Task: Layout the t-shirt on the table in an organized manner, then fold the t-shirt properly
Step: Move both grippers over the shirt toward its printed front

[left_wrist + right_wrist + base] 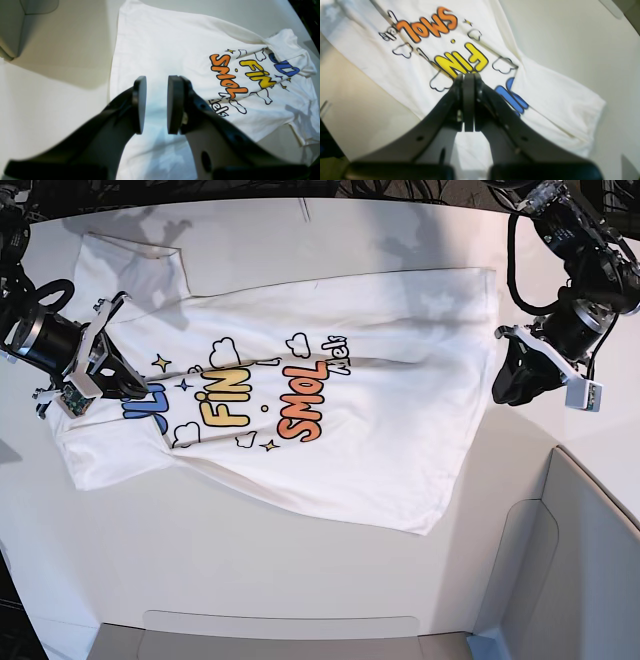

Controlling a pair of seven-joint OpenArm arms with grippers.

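The t-shirt (390, 410) lies spread print-up on the table (280, 570), slanted, with its collar end to the left and its hem to the right in the base view. A few creases run through the print. My left gripper (156, 82) is open with nothing between its pads; it hangs over the plain lower part of the t-shirt (162, 45), just off the hem in the base view (510, 385). My right gripper (469, 78) is shut, its pads pressed together over the yellow letters of the t-shirt (545, 100), by the shoulder (112, 378). No cloth shows between its pads.
A grey padded panel (590, 550) runs along the right and near edges of the table, and shows in the left wrist view's corner (15, 27). Dark cables (400, 188) lie beyond the far edge. Bare tabletop (570, 37) surrounds the shirt.
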